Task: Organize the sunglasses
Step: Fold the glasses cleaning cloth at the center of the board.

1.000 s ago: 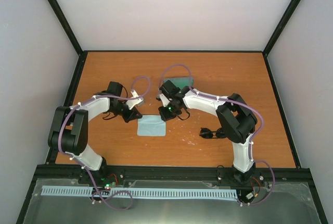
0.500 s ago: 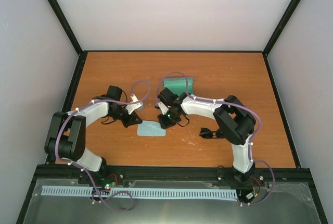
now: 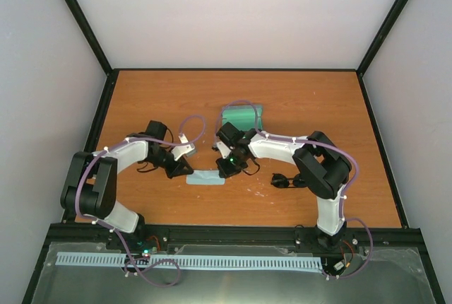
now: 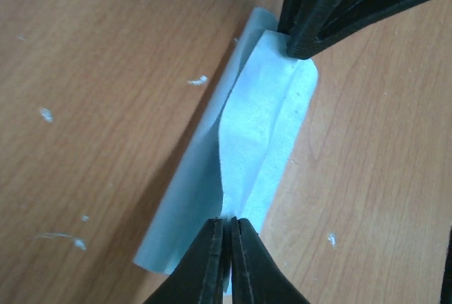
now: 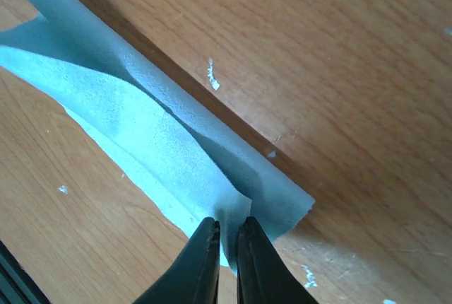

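Top view: one pair of sunglasses (image 3: 284,180) lies on the table (image 3: 339,106) beside my right arm. One case (image 3: 240,115) sits behind and one cloth (image 3: 206,177) in front, with open wood toward the far edges.
Left wrist: my left gripper (image 4: 227,228) is clamped on the cloth's edge.
Right wrist: my right gripper (image 5: 227,226) is clamped on the cloth's corner.

pale blue folded cloth (image 3: 206,177) flat on wooden tabletop (image 3: 141,92) btwn both claws, left claw (image 4: 227,223) at its left end, right claw (image 5: 227,225) at its right end, grey-blue oblong case w/ green lining (image 3: 240,115) just behind right claw, small black round-lens sunglasses (image 3: 284,180) to right of right claw
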You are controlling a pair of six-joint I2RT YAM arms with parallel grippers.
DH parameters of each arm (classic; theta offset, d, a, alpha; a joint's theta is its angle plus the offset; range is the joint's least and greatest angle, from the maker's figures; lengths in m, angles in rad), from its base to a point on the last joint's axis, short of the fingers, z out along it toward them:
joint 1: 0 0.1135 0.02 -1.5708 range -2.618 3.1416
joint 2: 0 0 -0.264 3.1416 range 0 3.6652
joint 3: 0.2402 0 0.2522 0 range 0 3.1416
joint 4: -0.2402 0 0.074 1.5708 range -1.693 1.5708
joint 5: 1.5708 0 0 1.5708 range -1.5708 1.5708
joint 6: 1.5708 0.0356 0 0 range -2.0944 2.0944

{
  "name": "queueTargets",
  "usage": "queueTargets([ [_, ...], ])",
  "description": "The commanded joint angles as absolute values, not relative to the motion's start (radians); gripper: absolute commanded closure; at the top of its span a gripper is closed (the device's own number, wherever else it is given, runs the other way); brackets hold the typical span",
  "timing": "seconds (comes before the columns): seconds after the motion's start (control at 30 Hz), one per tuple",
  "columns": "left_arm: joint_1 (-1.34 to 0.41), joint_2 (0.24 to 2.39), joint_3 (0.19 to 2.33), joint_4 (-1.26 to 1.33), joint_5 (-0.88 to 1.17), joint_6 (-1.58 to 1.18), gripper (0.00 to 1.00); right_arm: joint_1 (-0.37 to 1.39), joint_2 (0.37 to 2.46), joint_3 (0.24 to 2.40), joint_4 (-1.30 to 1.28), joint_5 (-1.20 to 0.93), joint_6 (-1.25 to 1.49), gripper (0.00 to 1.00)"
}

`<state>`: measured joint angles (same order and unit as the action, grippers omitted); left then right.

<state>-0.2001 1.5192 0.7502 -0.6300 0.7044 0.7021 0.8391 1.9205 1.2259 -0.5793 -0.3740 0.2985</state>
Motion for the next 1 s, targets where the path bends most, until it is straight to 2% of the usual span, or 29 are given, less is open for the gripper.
queueTargets([
  [0.0, -0.224, 1.504, 0.732, -0.663, 0.741, 0.752, 0.92, 0.856, 1.898, 1.215, -0.553, -0.408, 0.304, 0.89],
  [0.13, -0.229, 1.502, 0.725, -0.667, 0.738, 0.76, 0.91, 0.857, 1.897, 1.214, -0.553, -0.415, 0.303, 0.87],
  [0.27, -0.229, 1.499, 0.722, -0.662, 0.72, 0.768, 0.91, 0.856, 1.896, 1.212, -0.558, -0.406, 0.302, 0.97],
  [0.6, -0.229, 1.497, 0.78, -0.631, 0.677, 0.738, 0.97, 0.848, 1.866, 1.235, -0.538, -0.305, 0.328, 0.97],
  [0.97, -0.229, 1.536, 0.889, -0.598, 0.654, 0.718, 0.99, 0.794, 1.879, 1.304, -0.524, -0.287, 0.314, 0.97],
])
